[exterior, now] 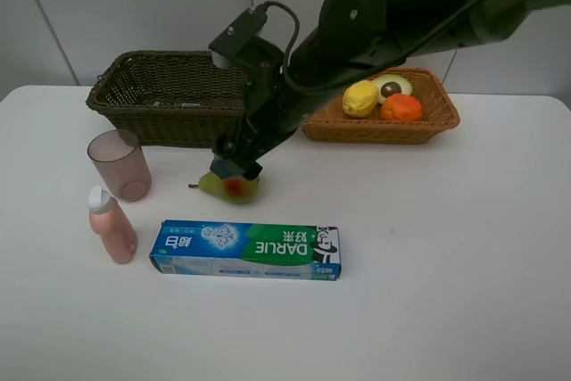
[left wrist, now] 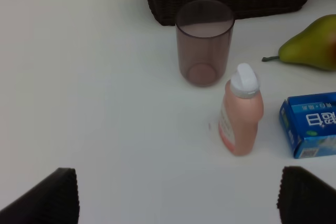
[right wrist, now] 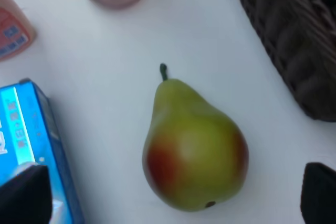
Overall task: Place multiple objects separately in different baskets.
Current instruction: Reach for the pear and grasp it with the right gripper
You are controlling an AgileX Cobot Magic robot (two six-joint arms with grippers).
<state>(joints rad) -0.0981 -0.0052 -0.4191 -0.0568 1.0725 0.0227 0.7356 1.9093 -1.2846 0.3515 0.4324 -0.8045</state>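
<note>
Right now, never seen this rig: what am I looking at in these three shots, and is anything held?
It is a two-armed robot at a white table. One shot comes from a camera mounted high above; the other two sit on the arms' wrists, looking down past each pincer.

On the table: a pear, a toothpaste box, a pink bottle and a mauve cup. Behind them stand a dark basket and a tan basket; the tan one holds a lemon, an avocado half and an orange.

The right pincer hangs open just over the pear, whether touching I cannot tell. The left pincer is open, away from the bottle. Nothing is held.
</note>
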